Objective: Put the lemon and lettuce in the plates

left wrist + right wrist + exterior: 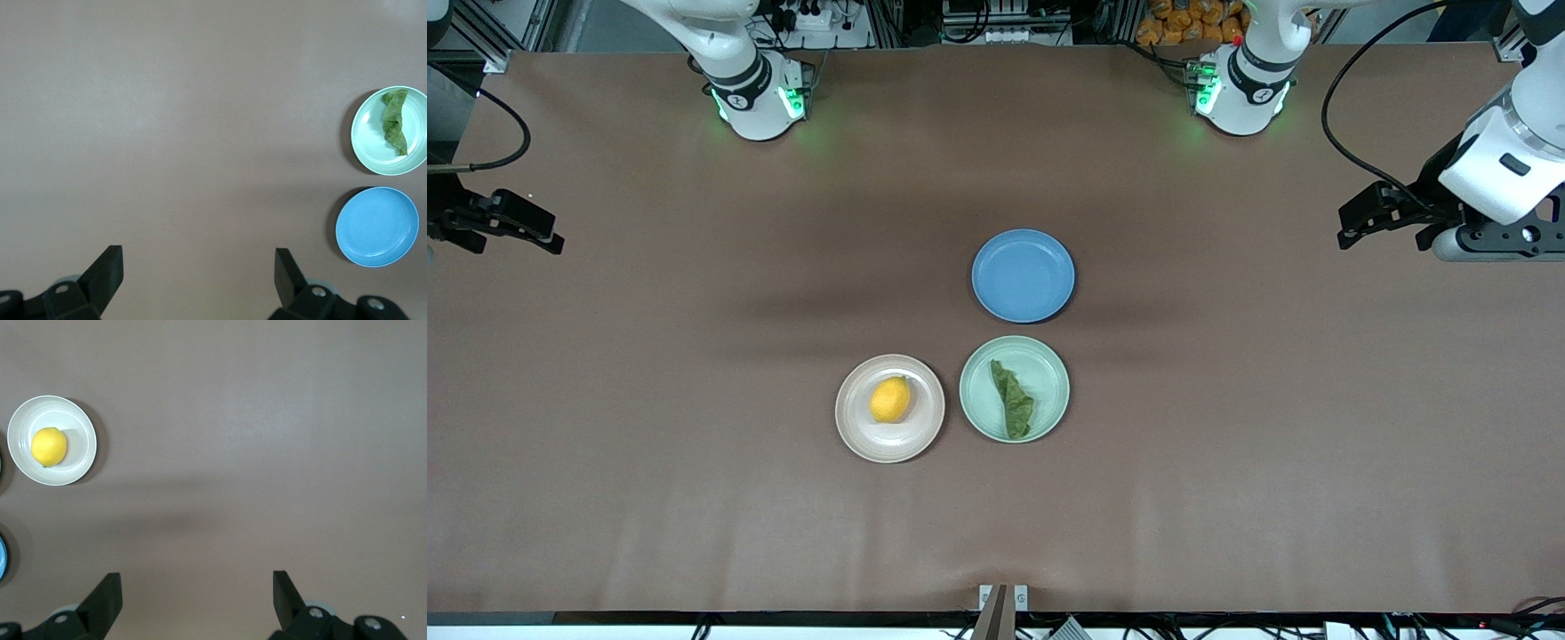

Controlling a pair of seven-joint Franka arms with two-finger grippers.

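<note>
The lemon (890,399) lies in the beige-pink plate (855,429); both show in the right wrist view, lemon (49,447) in plate (80,427). The lettuce (1012,399) lies in the mint green plate (1051,366); both show in the left wrist view, lettuce (395,121) in plate (367,130). The two plates sit side by side mid-table. My left gripper (1360,229) is open and empty, up over the table at the left arm's end (198,267). My right gripper (538,233) is open and empty over the right arm's end (197,590). Both arms wait.
An empty blue plate (1023,275) sits farther from the front camera than the mint green plate, close to it; it shows in the left wrist view (377,227). Bare brown table (1227,444) lies all around the three plates.
</note>
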